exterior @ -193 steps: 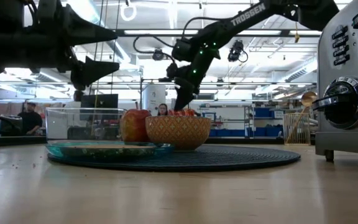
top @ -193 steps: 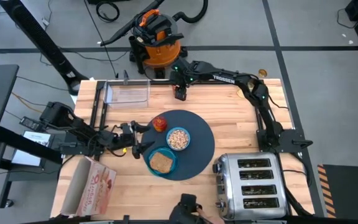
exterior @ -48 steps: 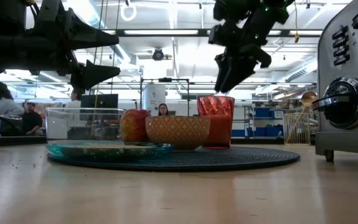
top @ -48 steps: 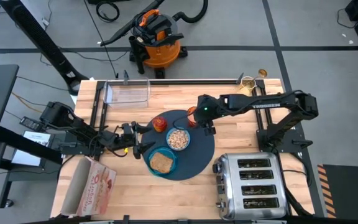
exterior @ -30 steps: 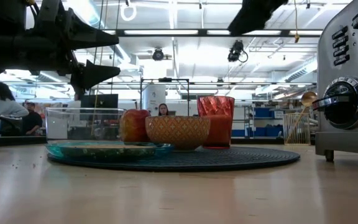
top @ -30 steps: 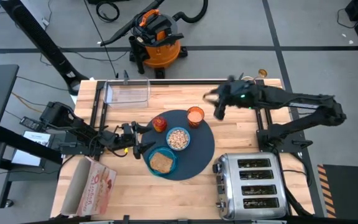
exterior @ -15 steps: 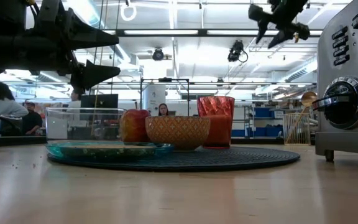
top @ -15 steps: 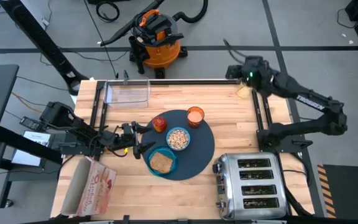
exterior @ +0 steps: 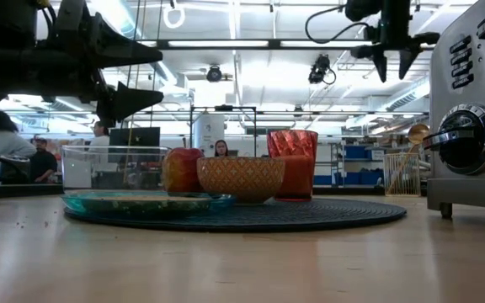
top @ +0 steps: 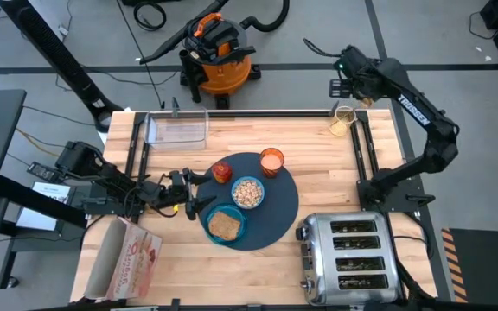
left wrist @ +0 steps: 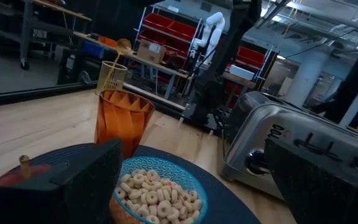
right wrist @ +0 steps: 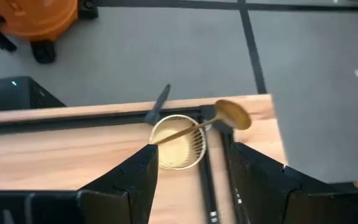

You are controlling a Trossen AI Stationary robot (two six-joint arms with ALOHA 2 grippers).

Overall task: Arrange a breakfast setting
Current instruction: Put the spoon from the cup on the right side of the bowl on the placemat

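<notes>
The round dark mat (top: 277, 218) lies mid-table. On it stand the light-blue bowl of cereal (top: 248, 192), the teal plate (top: 211, 226) with the toast slice (top: 224, 225), the red-orange fruit (top: 222, 171) and the orange cup (top: 271, 161). The gold spoon (right wrist: 232, 114) stands leaning in a gold wire holder (right wrist: 178, 149) at the far right corner. My right gripper (top: 344, 85) is open, high above that holder, pointing down. My left gripper (top: 194, 195) is open and empty, level, just left of the plate.
A chrome toaster (top: 348, 259) stands at the near right and a pink cereal box (top: 128, 259) lies at the near left. A clear container (top: 178, 130) sits at the far left. An orange vacuum (top: 219, 52) stands on the floor beyond the far edge.
My right gripper has gone from beside the orange cup up and toward the table's far right corner, and has turned so that it points down over the spoon holder. The cup now stands on the mat.
</notes>
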